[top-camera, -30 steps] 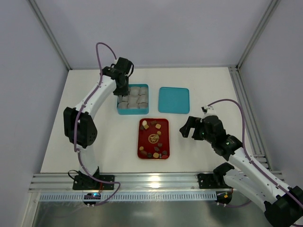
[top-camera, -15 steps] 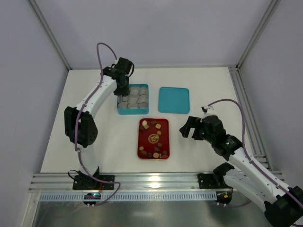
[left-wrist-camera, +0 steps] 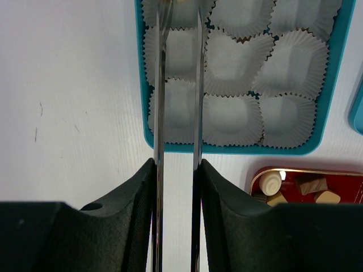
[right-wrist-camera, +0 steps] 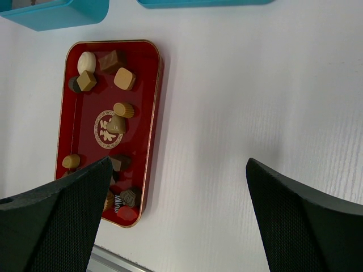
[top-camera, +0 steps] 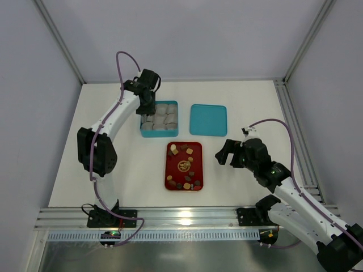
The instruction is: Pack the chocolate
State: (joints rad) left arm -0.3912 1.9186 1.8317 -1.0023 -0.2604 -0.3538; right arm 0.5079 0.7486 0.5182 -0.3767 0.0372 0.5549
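From above, the left end effector hangs over the left column of paper cups in the teal box. The chocolate lies loose in the red tray, just near of the box

Left wrist: the fingers stand a narrow gap apart with their tips cut off, so I cannot tell whether they grip anything

Right wrist: the right end effector gapes wide over the surface right of the tray

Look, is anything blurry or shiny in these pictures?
Top view: sharp and evenly lit. Left wrist view: the metal fingers gleam with reflections, while the paper cups are crisp. Right wrist view: the red tray looks sharp.
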